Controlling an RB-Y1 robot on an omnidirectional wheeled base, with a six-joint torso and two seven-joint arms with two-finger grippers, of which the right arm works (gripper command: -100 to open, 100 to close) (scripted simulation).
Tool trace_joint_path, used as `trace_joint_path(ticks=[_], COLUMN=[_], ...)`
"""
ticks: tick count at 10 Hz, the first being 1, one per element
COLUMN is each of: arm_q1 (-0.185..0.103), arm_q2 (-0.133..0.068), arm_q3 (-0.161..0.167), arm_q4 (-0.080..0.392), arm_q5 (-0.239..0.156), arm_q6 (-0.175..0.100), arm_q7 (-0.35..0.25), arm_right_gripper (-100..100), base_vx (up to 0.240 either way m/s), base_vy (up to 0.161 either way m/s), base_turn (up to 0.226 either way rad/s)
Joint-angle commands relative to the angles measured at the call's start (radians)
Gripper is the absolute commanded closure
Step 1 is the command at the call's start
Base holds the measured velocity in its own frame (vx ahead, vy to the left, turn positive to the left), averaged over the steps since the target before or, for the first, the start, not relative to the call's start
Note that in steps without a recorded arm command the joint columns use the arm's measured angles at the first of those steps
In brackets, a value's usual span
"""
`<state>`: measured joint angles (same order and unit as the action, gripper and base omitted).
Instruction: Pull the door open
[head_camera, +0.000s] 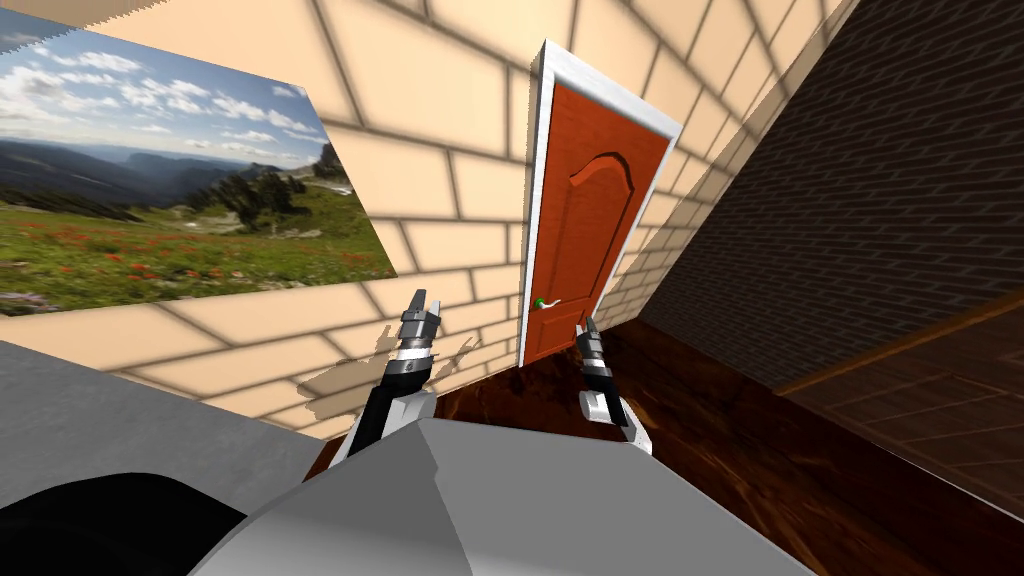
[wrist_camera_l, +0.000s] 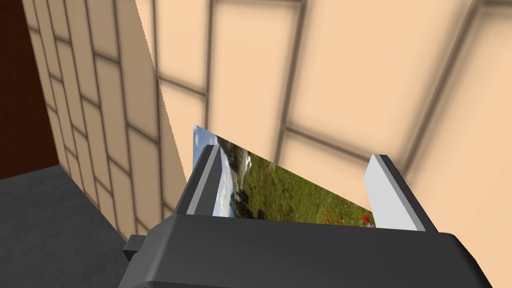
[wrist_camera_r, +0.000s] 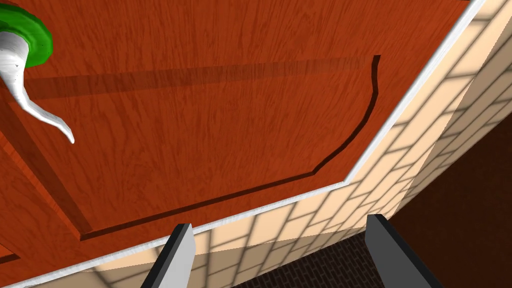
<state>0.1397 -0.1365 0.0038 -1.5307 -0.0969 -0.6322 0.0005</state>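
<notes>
- right gripper (head_camera: 586, 328) spread wide, empty, short of closed red-brown door (head_camera: 590, 220) on far wall (head_camera: 450, 180), just right of its handle (wrist_camera_r: 20, 82).
- handle's green base (wrist_camera_r: 42, 40) cut off at right wrist view's edge.
- left gripper (wrist_camera_l: 295, 165) wide too, raised left of door.

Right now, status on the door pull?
Jaws open, empty: left gripper, right gripper. Red door shut, handle untouched, right gripper short of it. Nothing blocking.

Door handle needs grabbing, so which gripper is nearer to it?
Right. The right gripper is close beside the white lever handle, open, not touching; the left gripper is farther off, facing the brick wall.
</notes>
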Motion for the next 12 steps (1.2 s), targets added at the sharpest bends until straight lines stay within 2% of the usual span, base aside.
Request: trace_joint_path(ticks=[1,2,3,4,5,6,9,10,11,12], arm_q1=[-0.026,-0.026,-0.047,-0.047,-0.068,-0.068,-0.130,-0.130,-0.149,-0.149], arm_q2=[-0.010,-0.010,-0.018,-0.018,-0.026,-0.026,-0.049,-0.049,-0.056,-0.056], arm_q3=[0.002,0.002,0.004,0.004,0.006,0.006,0.013,0.013,0.015,0.015], arm_q4=[0.050,0.067,0.098,0.117,0.159,0.166,0.286,0.311,0.338,0.357], arm_q5=[0.001,0.001,0.002,0.002,0.003,0.003,0.006,0.006,0.006,0.006], arm_q6=[-0.004,-0.004,-0.007,-0.007,-0.011,-0.011,-0.021,-0.021,-0.024,-0.024], arm_q7=[-0.009,-0.009,-0.016,-0.016,-0.022,-0.022,-0.042,-0.042,-0.048,-0.048], arm_right_gripper=[-100,-100,-100,-100,-100,-100,-100,-100,-100,-100], base_vx=[0.017,0.023,0.034,0.029,0.023,0.014,0.033,0.036,0.022,0.013], base_vy=[-0.055,-0.054,-0.071,-0.057,-0.065,-0.056,-0.098,-0.096,-0.073,-0.052], base_turn=[0.127,0.093,0.138,0.071,0.130,0.064,0.197,0.070,0.103,0.073])
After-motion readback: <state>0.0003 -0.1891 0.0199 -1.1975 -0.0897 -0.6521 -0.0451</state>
